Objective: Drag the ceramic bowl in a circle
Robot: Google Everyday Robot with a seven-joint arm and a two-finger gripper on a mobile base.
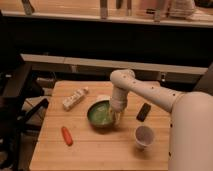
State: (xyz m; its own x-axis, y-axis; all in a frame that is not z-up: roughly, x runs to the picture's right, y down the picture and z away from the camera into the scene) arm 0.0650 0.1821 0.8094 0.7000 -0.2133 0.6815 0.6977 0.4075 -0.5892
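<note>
Surface: wooden table [100, 155], pale planks, seen from above and in front; the robot's white body fills the near right corner.
Cup [144, 136]: small, white, upright, front right of the table, near the bowl but apart from it.
Carrot [66, 135]: orange, lying flat at front left, well apart from the bowl.
Bowl [99, 114]: the task's thing; glossy green with a dark rim and a paler inside, upright and flat on the wood at mid-table.
Gripper [118, 114]: down at the bowl's right rim, in contact or very nearly so. Whether it sits inside the wall or astride it cannot be told, but it is closed.
Block [144, 111]: small, dark, oblong, right of the bowl, just past the gripper and apart from both.
Packet [75, 98]: white, oblong, lying aslant behind and left of the bowl, not touching it.
Arm [150, 94]: white; elbow over the rear of the table, forearm dropping straight to the bowl.
Backdrop: dark shelving under a lit counter; black frame left of the table.
Step in hand: judged as engagement at the rim, with the circular drag yet to be completed.
Next move: calls for steady downward contact and a smooth curved sideways pull. The circle should stay tight, as cup, block and packet crowd the path. The glazed rim may slip or tip.
</note>
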